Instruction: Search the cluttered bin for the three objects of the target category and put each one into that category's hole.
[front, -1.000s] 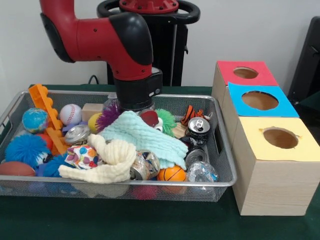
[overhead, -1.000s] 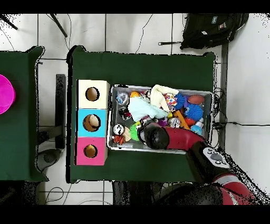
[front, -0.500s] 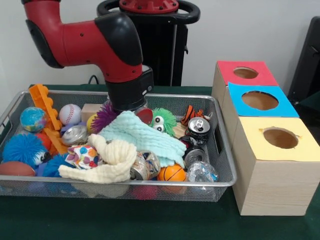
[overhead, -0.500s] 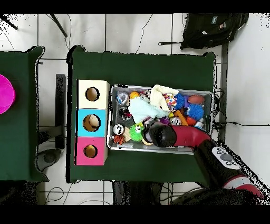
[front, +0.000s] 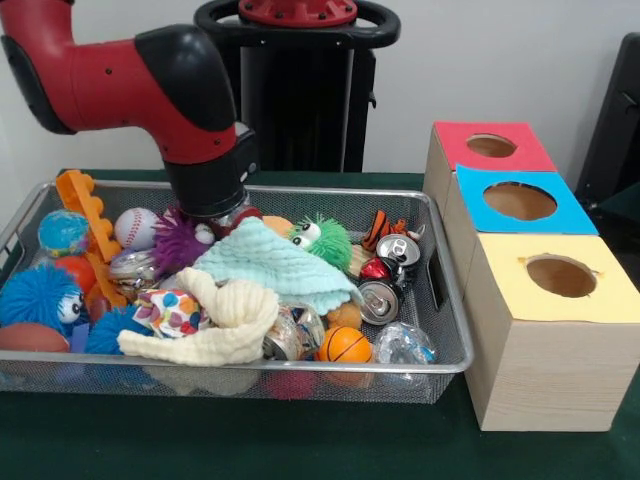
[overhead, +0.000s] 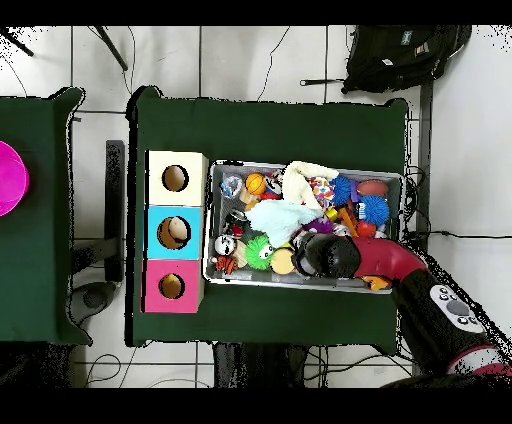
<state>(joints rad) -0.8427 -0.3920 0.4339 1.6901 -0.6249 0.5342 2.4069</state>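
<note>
1. The arm (front: 150, 85) reaches low into the bin (front: 455, 350), its wrist down among the clutter near the bin's back edge. The gripper itself is buried behind the wrist housing, so I cannot tell whether it is released, clenched or holding anything.

2. Judged from this, the step in hand is the search: the wrist sits against the purple ball (front: 178, 242) and the back edge of the mint cloth (front: 275, 265), as if stirring or probing.

3. The target category is not stated. Candidates show: cans (front: 397, 250) cluster toward the bin's right edge, balls such as the baseball (front: 136, 227) and basketball (front: 345, 345) lie scattered, and cloths cover the middle.

4. The boxes (front: 540, 330) stand just beside the bin's right edge, with red (front: 491, 146), blue (front: 519, 201) and yellow (front: 560, 276) holes. In the overhead view something pale lies inside the blue hole; what it is I cannot tell.

5. The next move probably calls for sweeping on through the clutter toward the bin's left side, closing on one exposed target thing, then carrying it over the bin's right edge to its hole.

6. The cream cloth (front: 225, 325) and mint cloth may hide more targets beneath.
</note>
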